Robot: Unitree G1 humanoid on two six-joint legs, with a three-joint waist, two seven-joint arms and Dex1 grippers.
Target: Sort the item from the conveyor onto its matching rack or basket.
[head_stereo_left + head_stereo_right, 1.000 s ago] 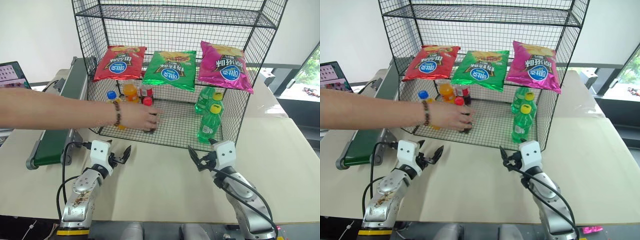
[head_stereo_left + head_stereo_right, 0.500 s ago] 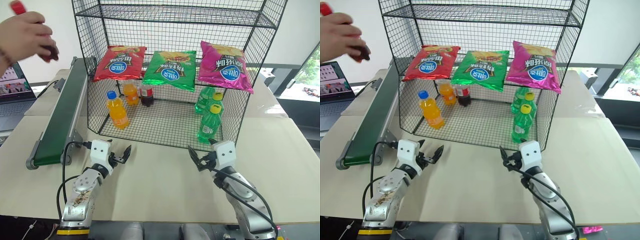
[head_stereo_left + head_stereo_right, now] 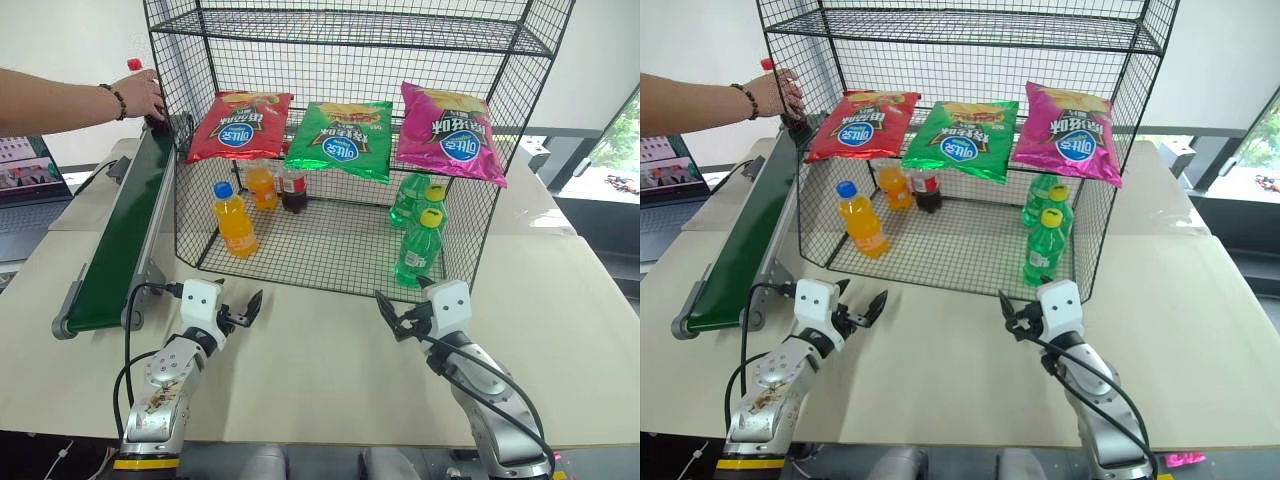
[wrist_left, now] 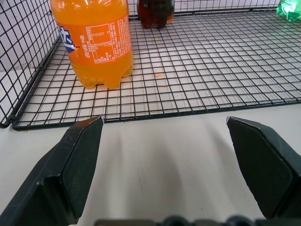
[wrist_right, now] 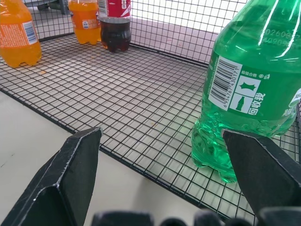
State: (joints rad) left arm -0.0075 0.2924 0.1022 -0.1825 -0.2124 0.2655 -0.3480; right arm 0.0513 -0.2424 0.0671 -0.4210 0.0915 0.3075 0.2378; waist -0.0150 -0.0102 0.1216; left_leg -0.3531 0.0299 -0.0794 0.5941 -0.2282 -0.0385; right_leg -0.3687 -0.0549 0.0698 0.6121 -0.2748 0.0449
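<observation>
Both pairs of jaws stand spread wide and hold nothing: the left gripper (image 3: 243, 312) and the right gripper (image 3: 398, 318) hover over the pale table (image 3: 330, 370), just in front of the wire rack (image 3: 350, 150), well apart from each other.

A person's hand (image 3: 143, 95) holds the cola bottle (image 3: 150, 105) upright at the far end of the conveyor (image 3: 120, 235), its red cap showing above the fingers (whether its base touches the belt, I cannot tell). The green belt runs along the rack's left side, from near the left gripper toward the back.

On the rack's bottom tier, an orange bottle with a blue cap (image 3: 233, 220) stands nearest the left gripper. Farther back stand a second orange bottle (image 3: 261, 185) and another cola bottle (image 3: 293, 190), side by side. Three green bottles, two with their yellow caps (image 3: 420, 245) in view, stand at the right, the front one close before the right gripper. Three chip bags, red (image 3: 240, 127), green (image 3: 342, 137) and pink (image 3: 448, 122), lie tilted on the tier above. A laptop (image 3: 25, 195) sits at the table's far left.
</observation>
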